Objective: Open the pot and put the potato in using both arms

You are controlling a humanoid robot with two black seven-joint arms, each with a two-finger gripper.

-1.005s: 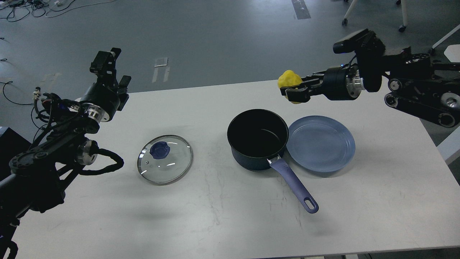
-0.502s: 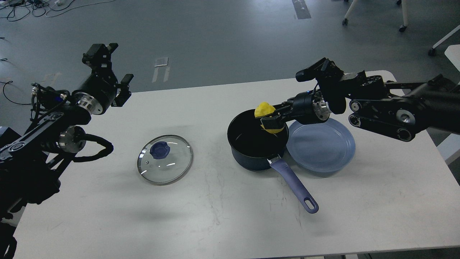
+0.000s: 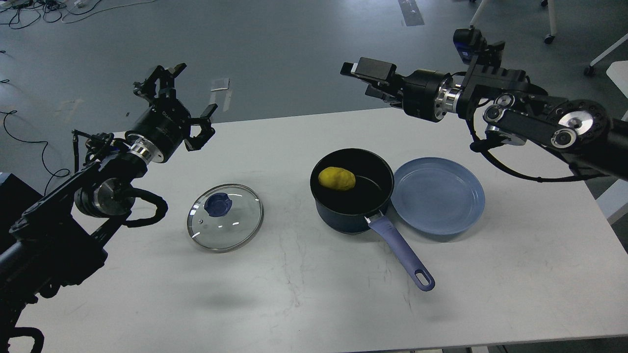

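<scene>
While the potato [image 3: 336,178] is lying inside the open pot [image 3: 352,191] w/ the lid [image 3: 225,217] sitting on the table [image 3: 304,294] to its left, both grippers, left [image 3: 182,105] & right [image 3: 365,74], are hovering empty w/ fingers spread, so the task is looking finished.

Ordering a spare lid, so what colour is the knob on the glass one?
Dark blue. The knob sits on the clear glass lid, seen in the head view.

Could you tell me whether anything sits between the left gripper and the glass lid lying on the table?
Nothing visible does. The left gripper hangs open above the table, and the lid lies alone on bare tabletop, apart from the pot.
</scene>
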